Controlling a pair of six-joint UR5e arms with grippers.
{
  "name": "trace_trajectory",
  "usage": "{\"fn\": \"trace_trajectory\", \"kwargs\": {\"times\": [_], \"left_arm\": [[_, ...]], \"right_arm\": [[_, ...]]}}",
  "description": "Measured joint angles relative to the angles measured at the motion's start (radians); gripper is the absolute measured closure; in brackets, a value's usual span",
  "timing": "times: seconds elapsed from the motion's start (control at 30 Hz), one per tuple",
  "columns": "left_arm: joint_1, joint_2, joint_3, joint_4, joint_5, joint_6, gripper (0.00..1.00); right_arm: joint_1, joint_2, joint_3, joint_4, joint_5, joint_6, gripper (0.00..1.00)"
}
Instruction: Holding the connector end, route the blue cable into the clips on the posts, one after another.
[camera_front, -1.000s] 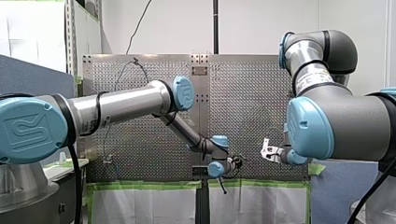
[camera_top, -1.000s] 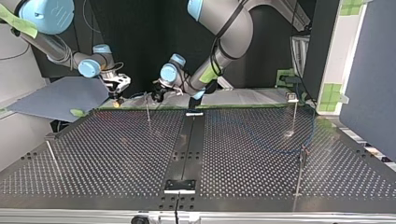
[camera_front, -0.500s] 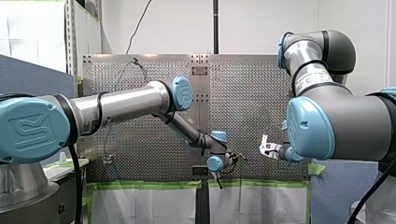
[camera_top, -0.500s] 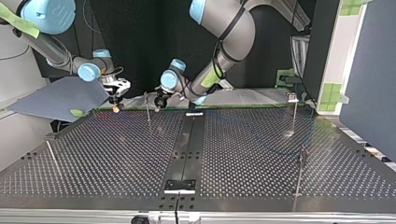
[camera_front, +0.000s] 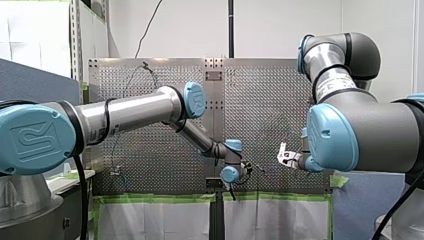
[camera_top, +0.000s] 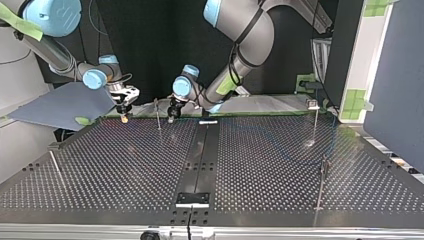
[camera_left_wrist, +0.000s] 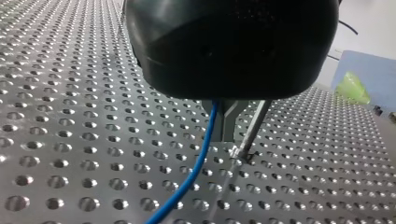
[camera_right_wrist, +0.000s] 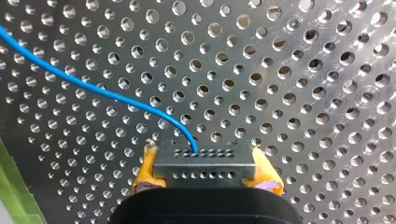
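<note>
In the right wrist view my right gripper is shut with its yellow pads on a grey metal connector. The blue cable leaves the connector and runs across the perforated plate. My left gripper, black with metal fingers, is shut on the blue cable just above the plate, close beside a thin post. In the top view my left gripper hangs right beside that post. My right gripper is further to that view's left, near the table's far edge.
Other thin posts stand at the top view's right, near right and near left. A black strip runs down the table's middle. A grey board lies beyond the far left corner.
My left gripper has turned down and come close to the post. My right gripper has shifted slightly and risen a little.
</note>
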Motion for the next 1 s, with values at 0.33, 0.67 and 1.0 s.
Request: {"fn": "trace_trajectory", "kwargs": {"times": [0.33, 0.67, 1.0], "left_arm": [[0.001, 0.020, 0.000, 0.017, -0.020, 0.004, 1.00], [0.000, 0.022, 0.000, 0.019, -0.022, 0.005, 1.00], [-0.003, 0.027, 0.001, 0.000, -0.011, 0.035, 0.76]], "right_arm": [[-0.004, 0.003, -0.010, 0.000, 0.000, 0.014, 1.00], [0.000, 0.017, -0.024, 0.001, 0.000, 0.022, 1.00], [-0.001, 0.038, -0.043, 0.005, -0.001, 0.023, 1.00]]}}
